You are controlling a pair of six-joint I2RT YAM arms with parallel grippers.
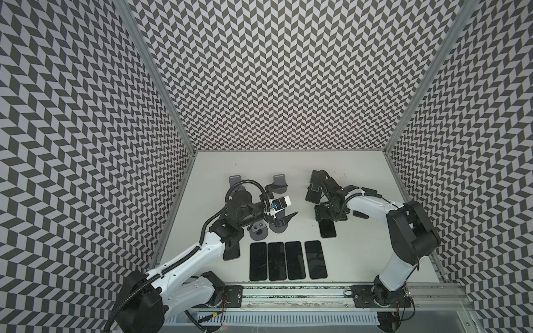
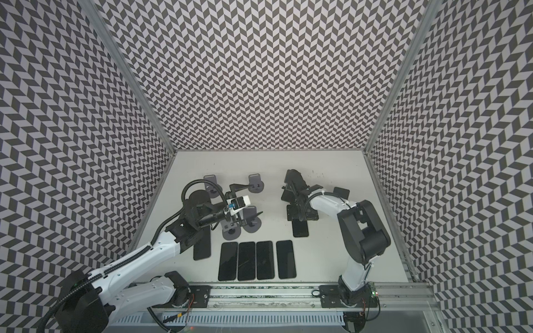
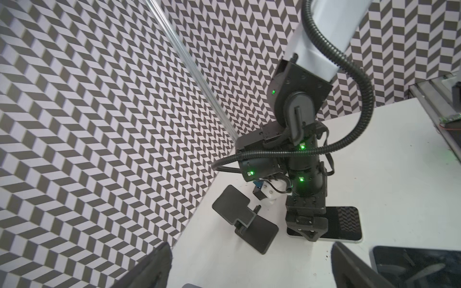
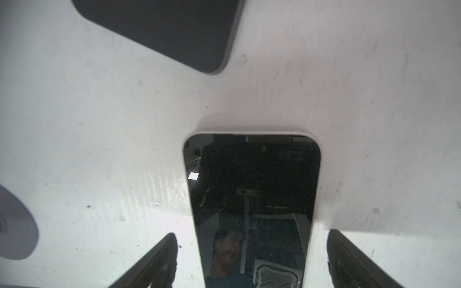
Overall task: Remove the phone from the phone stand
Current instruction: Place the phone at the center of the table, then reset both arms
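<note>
A dark-screened phone [image 4: 252, 189] lies flat on the white table, seen in both top views [image 1: 328, 229] [image 2: 300, 229]. My right gripper [image 4: 252, 235] hangs over its far end, open, with each finger [image 4: 159, 259] a little clear of the phone's sides. Just behind that gripper [image 1: 327, 219] stands the black phone stand [image 1: 314, 187], which the left wrist view shows empty [image 3: 245, 222]. Left of middle, my left gripper [image 1: 284, 203] hovers open over the grey stands, with nothing between its fingers [image 3: 154, 266].
A row of several phones [image 1: 285, 261] lies near the front edge, and another phone [image 1: 231, 251] lies partly under my left arm. Grey round-based stands [image 1: 258, 230] [image 1: 278, 184] cluster around the left gripper. Patterned walls enclose the table [image 1: 360, 245].
</note>
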